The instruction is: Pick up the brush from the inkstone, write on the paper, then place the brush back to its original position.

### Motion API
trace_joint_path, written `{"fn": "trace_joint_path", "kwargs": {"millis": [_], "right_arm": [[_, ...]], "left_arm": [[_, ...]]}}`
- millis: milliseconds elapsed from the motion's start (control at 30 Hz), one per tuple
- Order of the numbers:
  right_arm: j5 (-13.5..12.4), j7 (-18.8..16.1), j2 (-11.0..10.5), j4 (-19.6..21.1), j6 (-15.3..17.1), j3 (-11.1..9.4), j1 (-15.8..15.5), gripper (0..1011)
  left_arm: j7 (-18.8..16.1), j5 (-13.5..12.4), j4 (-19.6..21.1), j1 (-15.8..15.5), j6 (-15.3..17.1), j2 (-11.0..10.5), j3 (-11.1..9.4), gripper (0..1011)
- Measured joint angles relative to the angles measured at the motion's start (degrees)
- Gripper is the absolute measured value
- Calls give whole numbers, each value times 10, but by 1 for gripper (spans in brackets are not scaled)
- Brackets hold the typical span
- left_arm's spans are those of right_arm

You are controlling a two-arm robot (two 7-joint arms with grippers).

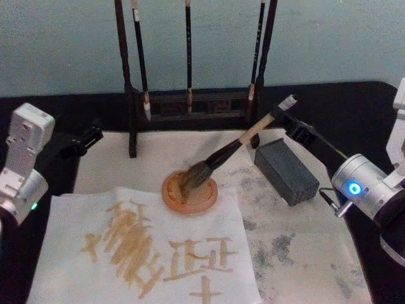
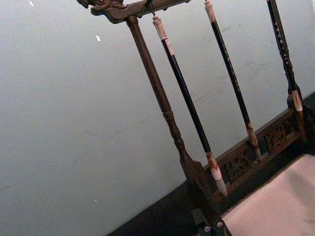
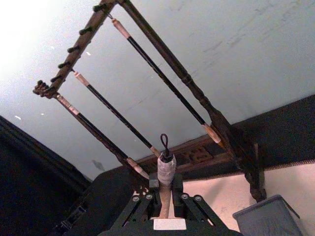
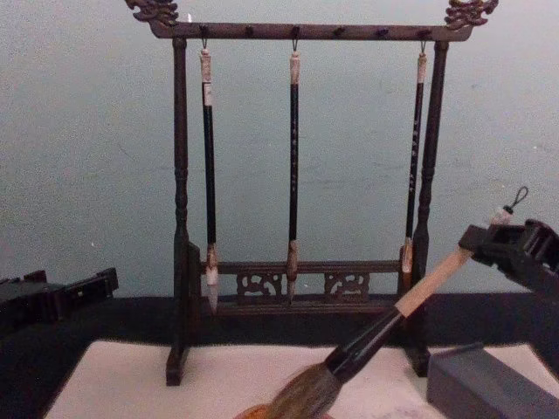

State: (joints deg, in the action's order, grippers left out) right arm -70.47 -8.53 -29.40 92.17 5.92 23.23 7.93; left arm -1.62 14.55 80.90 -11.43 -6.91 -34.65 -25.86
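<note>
The right gripper (image 1: 286, 119) reaches in from the right edge, clamped on the thick tan-handled calligraphy brush (image 1: 235, 147). The brush slants down-left, its bristles in a round orange-brown dish (image 1: 169, 195) at centre. The dark grey rectangular inkstone (image 1: 288, 170) sits right of the dish. The off-white paper sheet (image 1: 69, 218) lies lower left. The left gripper (image 1: 85, 139) is parked at the left edge.

The left arm (image 1: 19, 180) has a white boxy housing (image 1: 30, 132) with rounded corners, set on a pale silver-grey cylindrical joint (image 1: 16, 193) that bears a small green light (image 1: 33, 206). The right arm (image 1: 380, 190) has a matching silver cylinder (image 1: 367, 177) with a glowing blue ring light (image 1: 354, 189), a thin black plug (image 1: 329, 199) at its side and a white link (image 1: 400, 120) behind. The right jaws are matte black linkage bars, fixed with small silver screws (image 3: 146, 197) around a white rectangular plate (image 3: 169, 224).
</note>
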Motion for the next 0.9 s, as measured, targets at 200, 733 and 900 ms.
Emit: {"fn": "trace_joint_path", "kwargs": {"millis": [200, 733, 900], "right_arm": [[-4, 1, 6, -10, -3, 1, 0, 154], [3, 30, 6, -13, -1, 1, -7, 154], [7, 48, 7, -9, 4, -1, -10, 154]], "left_arm": [[0, 0, 0, 0, 0, 0, 0, 1002], [0, 0, 0, 0, 0, 0, 0, 1002], [0, 0, 0, 0, 0, 0, 0, 1002]]}}
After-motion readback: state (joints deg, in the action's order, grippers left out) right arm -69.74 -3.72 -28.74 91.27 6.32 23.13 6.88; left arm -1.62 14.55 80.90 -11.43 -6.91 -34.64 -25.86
